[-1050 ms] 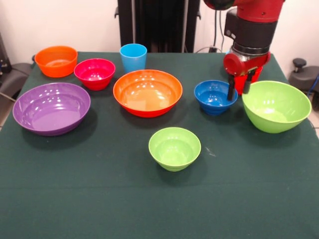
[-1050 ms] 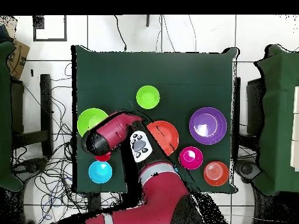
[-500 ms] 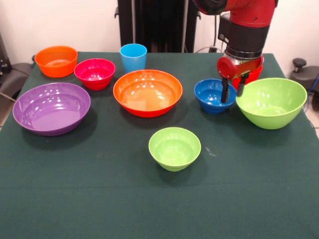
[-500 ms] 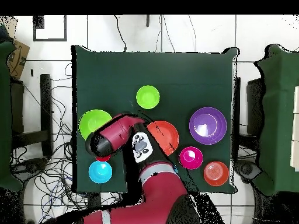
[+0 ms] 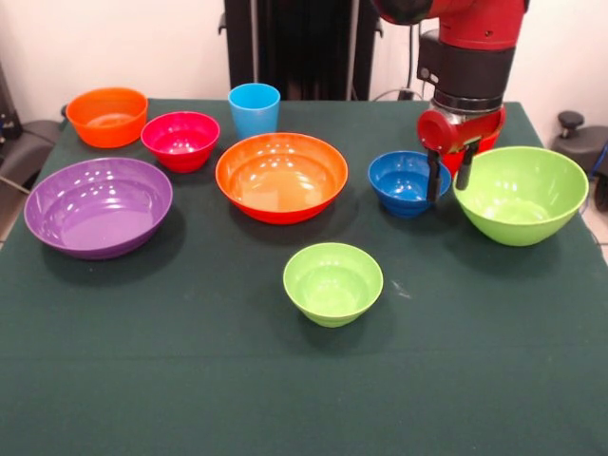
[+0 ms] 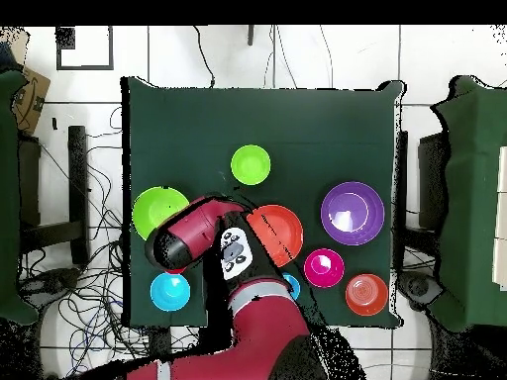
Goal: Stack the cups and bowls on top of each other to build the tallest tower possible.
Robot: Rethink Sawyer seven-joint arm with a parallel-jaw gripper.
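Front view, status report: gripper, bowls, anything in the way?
Gripper open, low between dark blue bowl and large green bowl, holding nothing. No tower yet; bowls sit separately. Red cup behind the arm, mostly hidden.

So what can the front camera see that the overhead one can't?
Only the front view shows the dark blue bowl and the gripper beside the large green bowl; overhead, the arm hides both. Only the overhead view shows a light blue bowl. Both show the purple bowl and the large orange bowl.
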